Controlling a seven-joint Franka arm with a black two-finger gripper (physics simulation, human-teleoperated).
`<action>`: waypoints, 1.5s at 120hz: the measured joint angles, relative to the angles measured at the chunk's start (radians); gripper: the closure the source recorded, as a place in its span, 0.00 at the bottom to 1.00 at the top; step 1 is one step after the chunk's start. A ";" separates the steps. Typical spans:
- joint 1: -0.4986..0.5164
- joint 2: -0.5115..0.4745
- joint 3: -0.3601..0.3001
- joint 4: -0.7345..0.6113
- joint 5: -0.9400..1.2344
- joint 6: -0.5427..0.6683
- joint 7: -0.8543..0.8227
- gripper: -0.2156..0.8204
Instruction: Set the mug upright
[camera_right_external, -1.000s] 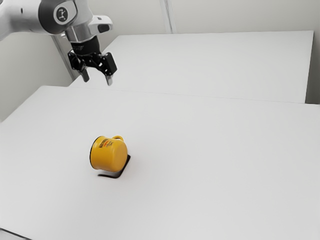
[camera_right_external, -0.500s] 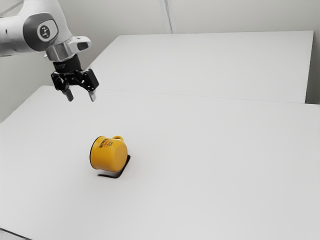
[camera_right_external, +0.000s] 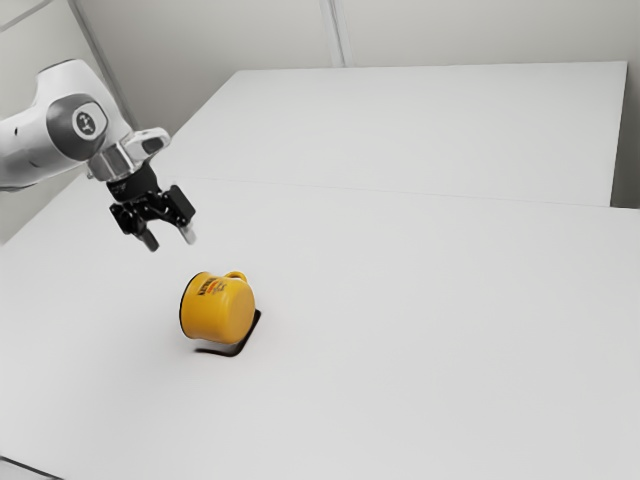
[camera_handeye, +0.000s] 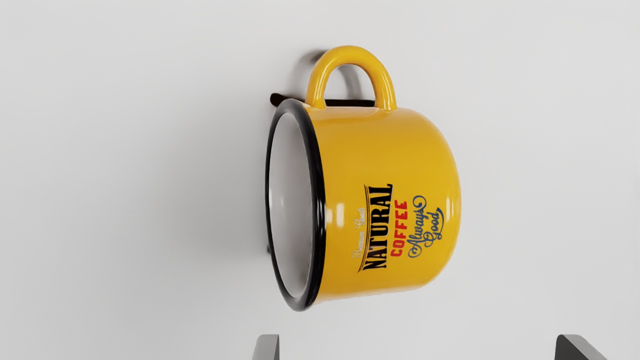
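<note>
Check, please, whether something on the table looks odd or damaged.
Yes: the yellow mug lies on its side instead of standing on its base. Beside it is a dark strip; shadow or object, I cannot tell. I see no damage.

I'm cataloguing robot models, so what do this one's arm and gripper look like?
The arm has rounded white segments and a dark grey joint cover bearing a round, light-rimmed emblem. The gripper has a black, angular body and two narrow fingers with grey ends.
</note>
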 joint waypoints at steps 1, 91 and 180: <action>0.002 0.000 0.000 -0.005 -0.005 0.004 0.004 0.21; 0.159 0.055 0.035 -0.262 -0.521 0.142 0.455 0.21; 0.192 0.099 0.051 -0.345 -0.845 0.044 0.865 0.81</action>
